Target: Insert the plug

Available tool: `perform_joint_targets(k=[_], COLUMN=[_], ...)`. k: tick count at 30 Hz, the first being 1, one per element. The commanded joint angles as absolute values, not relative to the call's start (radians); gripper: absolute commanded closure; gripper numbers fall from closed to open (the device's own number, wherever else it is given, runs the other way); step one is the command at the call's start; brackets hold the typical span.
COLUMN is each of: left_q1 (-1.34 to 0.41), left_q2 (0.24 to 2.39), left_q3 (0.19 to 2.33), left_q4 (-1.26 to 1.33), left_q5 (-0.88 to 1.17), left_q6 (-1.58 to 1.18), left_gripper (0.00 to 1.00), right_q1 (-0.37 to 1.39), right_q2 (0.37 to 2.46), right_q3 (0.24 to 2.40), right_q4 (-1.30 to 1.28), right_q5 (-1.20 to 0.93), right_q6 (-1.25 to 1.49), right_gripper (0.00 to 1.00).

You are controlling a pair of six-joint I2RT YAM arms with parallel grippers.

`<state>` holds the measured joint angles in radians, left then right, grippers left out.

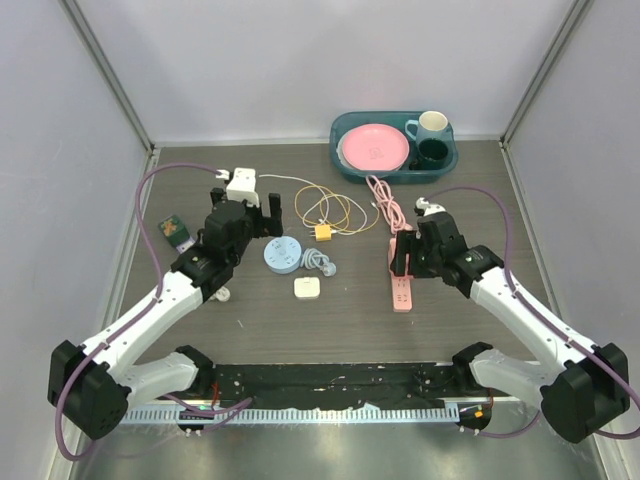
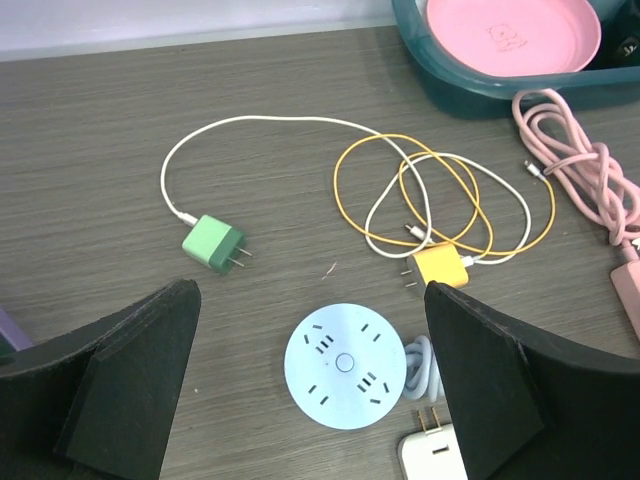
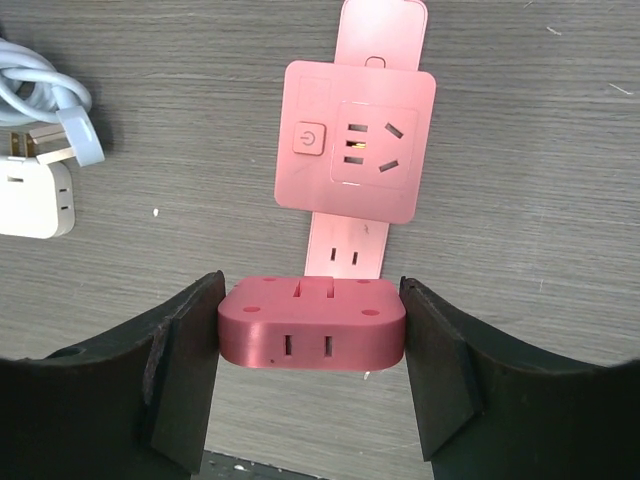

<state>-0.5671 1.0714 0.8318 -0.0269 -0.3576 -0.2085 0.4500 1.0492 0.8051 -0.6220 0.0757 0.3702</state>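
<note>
**A:** Item one, the plug. Location and hold?

**B:** Pink plug block (image 3: 312,340). My right gripper (image 1: 404,256) has its fingers clamped on the block's two side faces. It sits over the near end of the pink power strip (image 3: 348,245), just short of the pink cube adapter (image 3: 355,140) already seated there. I can't tell whether it is touching the strip.

**A:** Handling notes?

**B:** I judge it to be rigid moulded plastic, light, and not fragile. The sides are smooth, so I expect it to slip or twist if pressed off-centre. The best hold is the flat sides, squarely, keeping the block level. The prongs are hidden underneath, so alignment has to be judged from the strip's slots.

**A:** Item two, the other arm?

**B:** Left gripper (image 2: 310,300): fingers wide apart and holding nothing. It hovers above the round blue socket (image 2: 345,365), with the green charger (image 2: 212,245) and the yellow charger (image 2: 442,265) lying beyond it.

**A:** Any risk?

**B:** The strip looks light too, and it may shift under a crooked push.
</note>
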Motion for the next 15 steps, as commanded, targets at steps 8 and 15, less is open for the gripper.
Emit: perform_joint_targets(k=[8,15], left_q1=[-0.561,-0.563], left_q2=[1.066,1.063], left_q3=[0.828,0.824], left_q4=[-0.009,-0.009], left_q5=[-0.37,-0.368], left_q6=[-0.175,-0.172], left_gripper=[0.0,0.0], right_q1=[0.471,0.472], right_q2=[1.097,1.112], right_q3=[0.747,0.723], right_q4=[-0.5,-0.462], right_q5=[0.144,0.152], right_q6=[0.39,0.388], right_gripper=[0.99,0.99])
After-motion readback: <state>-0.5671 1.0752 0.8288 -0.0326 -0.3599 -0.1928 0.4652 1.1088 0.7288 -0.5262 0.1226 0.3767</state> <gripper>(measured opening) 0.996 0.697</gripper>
